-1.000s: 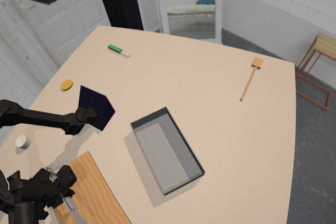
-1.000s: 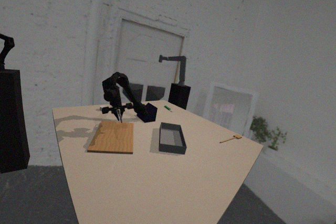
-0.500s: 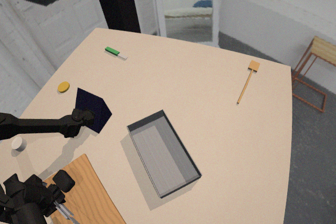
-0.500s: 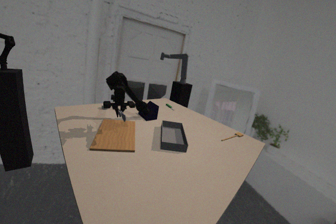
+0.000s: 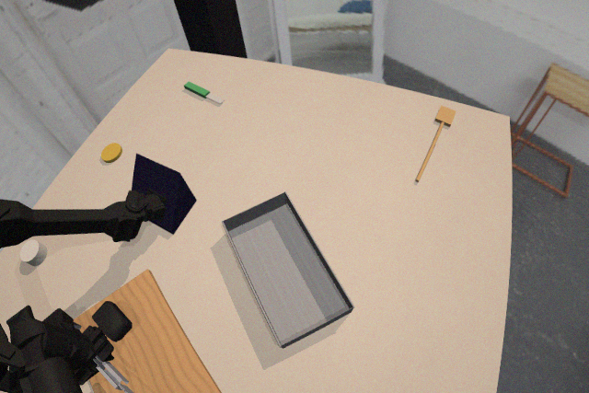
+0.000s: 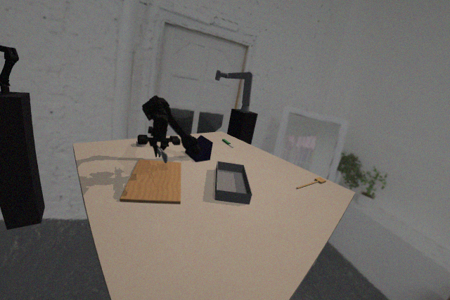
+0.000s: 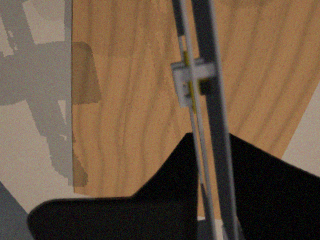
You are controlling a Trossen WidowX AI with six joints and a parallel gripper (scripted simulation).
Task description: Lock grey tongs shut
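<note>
My gripper (image 5: 98,355) (image 6: 158,152) (image 7: 205,139) is shut on the grey tongs (image 5: 111,372) (image 6: 164,156) (image 7: 217,102). It holds them above the wooden board (image 5: 176,345) (image 6: 163,187) (image 7: 125,100). In the exterior view they slant down from the fingers, over the board's back part. In the wrist view their long bars run close together, nearly side by side, with a small grey bracket and yellow part on them. Whether the lock has caught cannot be seen. The roasting tin (image 5: 257,210) (image 6: 232,197) holds no tongs.
A dark blue block (image 5: 166,202) (image 6: 205,150) stands at the arm's lower end. A white cylinder (image 5: 31,252) and a yellow disc (image 5: 111,153) are at the left. A green-handled tool (image 5: 197,89) (image 6: 226,141) lies at the back, an orange spatula (image 5: 444,115) (image 6: 319,180) far right.
</note>
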